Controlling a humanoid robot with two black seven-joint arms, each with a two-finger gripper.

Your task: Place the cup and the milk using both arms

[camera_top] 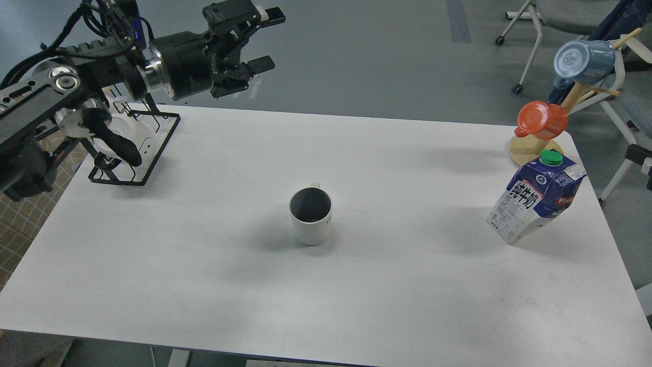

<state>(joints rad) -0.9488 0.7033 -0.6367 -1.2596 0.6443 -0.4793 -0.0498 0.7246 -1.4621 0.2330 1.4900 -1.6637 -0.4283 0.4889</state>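
Note:
The off-white ribbed cup with a dark grey inside stands upright in the middle of the white table. The blue and white milk carton with a green cap stands near the table's right edge. My left gripper is open and empty, held high over the table's far left edge, well away from the cup. My right gripper's fingertips just show at the right edge of view.
A black wire rack holding a smooth white mug sits at the far left corner. A wooden mug tree with an orange cup and a blue mug stands at the far right. Chairs stand beyond the table.

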